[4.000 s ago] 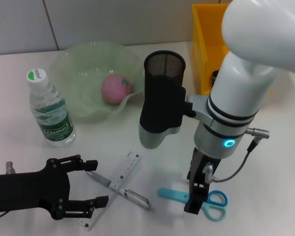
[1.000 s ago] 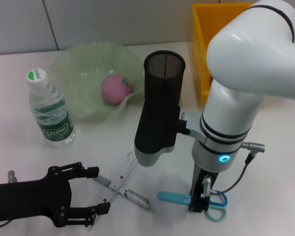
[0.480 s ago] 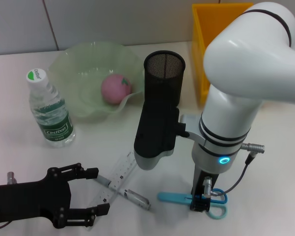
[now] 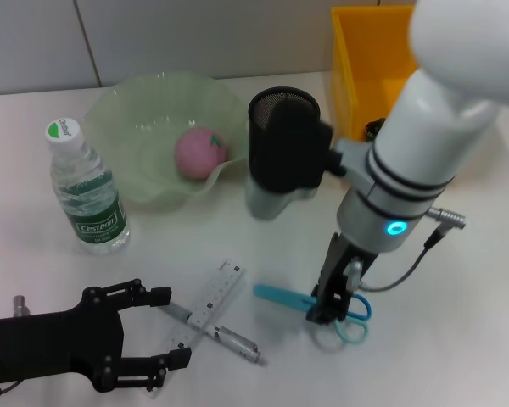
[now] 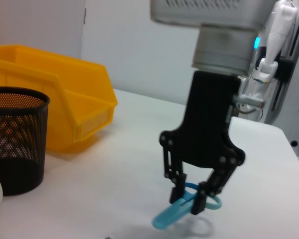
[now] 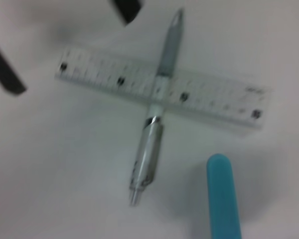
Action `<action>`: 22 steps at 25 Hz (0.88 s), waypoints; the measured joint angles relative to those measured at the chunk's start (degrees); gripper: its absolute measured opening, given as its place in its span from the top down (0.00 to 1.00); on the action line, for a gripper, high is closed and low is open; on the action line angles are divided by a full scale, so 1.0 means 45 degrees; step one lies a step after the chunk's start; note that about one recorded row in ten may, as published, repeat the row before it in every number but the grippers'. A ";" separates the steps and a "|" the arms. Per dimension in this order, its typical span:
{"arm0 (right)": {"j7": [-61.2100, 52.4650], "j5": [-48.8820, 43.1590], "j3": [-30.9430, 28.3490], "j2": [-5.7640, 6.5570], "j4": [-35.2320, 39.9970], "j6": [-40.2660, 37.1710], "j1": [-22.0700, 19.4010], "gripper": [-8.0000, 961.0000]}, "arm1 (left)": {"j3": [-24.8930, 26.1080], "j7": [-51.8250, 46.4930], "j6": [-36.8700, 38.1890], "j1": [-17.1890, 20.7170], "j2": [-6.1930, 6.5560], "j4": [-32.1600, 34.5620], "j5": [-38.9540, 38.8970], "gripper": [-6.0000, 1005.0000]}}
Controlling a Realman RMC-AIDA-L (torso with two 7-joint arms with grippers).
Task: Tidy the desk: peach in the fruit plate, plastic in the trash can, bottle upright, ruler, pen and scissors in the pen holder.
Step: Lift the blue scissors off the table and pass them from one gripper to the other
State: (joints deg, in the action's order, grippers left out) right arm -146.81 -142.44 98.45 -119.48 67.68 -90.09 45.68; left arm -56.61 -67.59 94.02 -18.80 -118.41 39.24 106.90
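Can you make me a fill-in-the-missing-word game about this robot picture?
1. The pink peach sits in the green ____.
2. The right gripper is shut on the blue ____.
3. The pen lies across the ____.
4. The bottle has a ____ cap.

Missing words: plate; scissors; ruler; white

**Robot body: white arm, black grippers**

The right arm (image 4: 424, 144) is glossy white with black ring seams, a glowing cyan ring light, a metal plug and a grey cable. Its right gripper (image 4: 327, 307) is black. The left gripper (image 4: 157, 337) is black with linkage fingers and small screws.
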 joint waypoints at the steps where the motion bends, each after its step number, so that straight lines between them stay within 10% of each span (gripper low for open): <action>1: 0.0000 0.0000 0.0000 0.0000 0.0000 0.0000 0.0000 0.75 | 0.0002 0.0001 0.0006 -0.0001 -0.0004 -0.0024 -0.0036 0.14; 22: 0.7229 0.5666 -0.9182 0.0104 -0.3519 0.0072 -0.2269 0.75 | 0.0105 0.1195 0.0061 -0.0269 -0.0007 -0.1761 -0.2406 0.14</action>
State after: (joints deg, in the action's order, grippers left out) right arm -114.28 -116.95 57.13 -119.01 51.84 -89.77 35.47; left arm -56.13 -62.21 94.30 -20.01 -118.44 31.31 96.07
